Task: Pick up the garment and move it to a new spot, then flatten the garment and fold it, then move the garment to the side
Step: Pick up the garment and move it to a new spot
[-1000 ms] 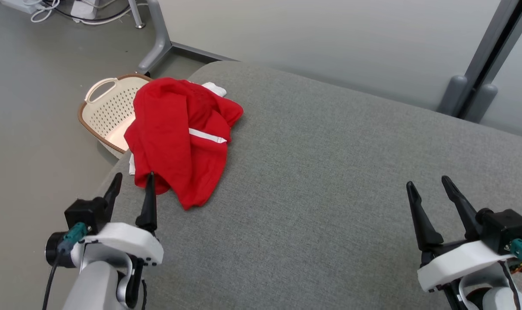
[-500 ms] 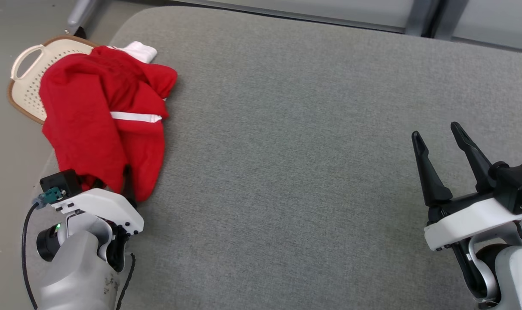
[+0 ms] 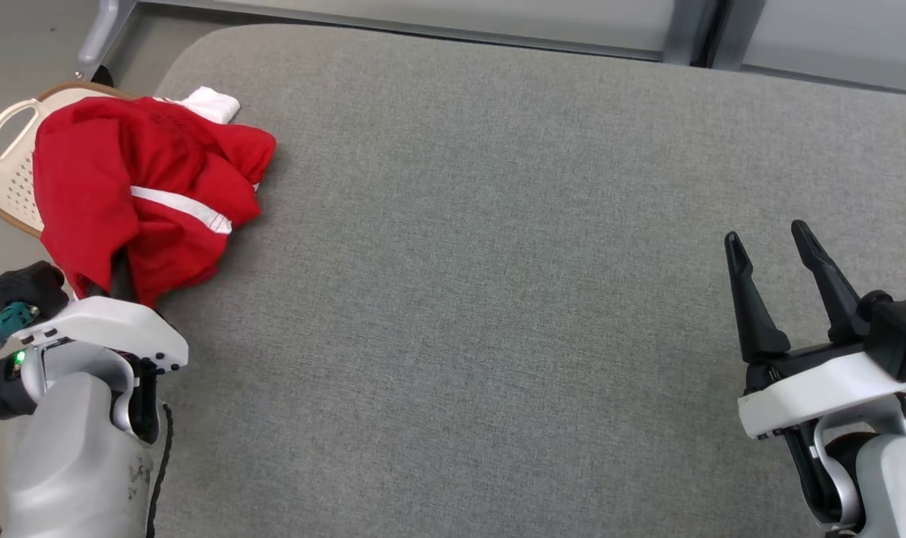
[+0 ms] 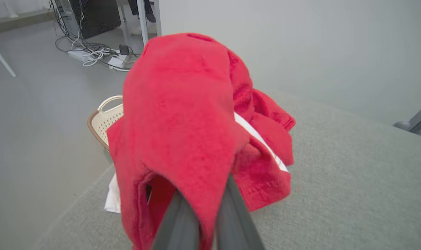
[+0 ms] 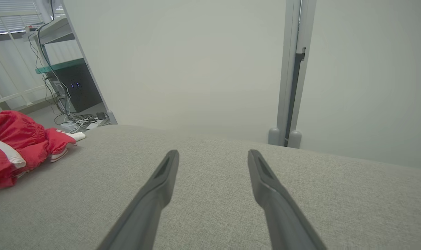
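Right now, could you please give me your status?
Left gripper shut on red garment. Right gripper open, empty. Garment bunched at cushion corner, basket behind it. Nothing in the way.

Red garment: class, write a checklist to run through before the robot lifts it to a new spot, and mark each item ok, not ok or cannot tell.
1. Left gripper shut on the garment: ok, red fabric is pinched between its fingers.
2. Right gripper open and apart from the garment: ok.
3. Bare grey surface free for a new spot: ok, nothing lies between the garment and the right gripper.
4. Garment free of the basket: cannot tell, it overlaps the basket in the head view.
5. White cloth under the garment will stay behind: cannot tell whether it is caught or part of the garment.
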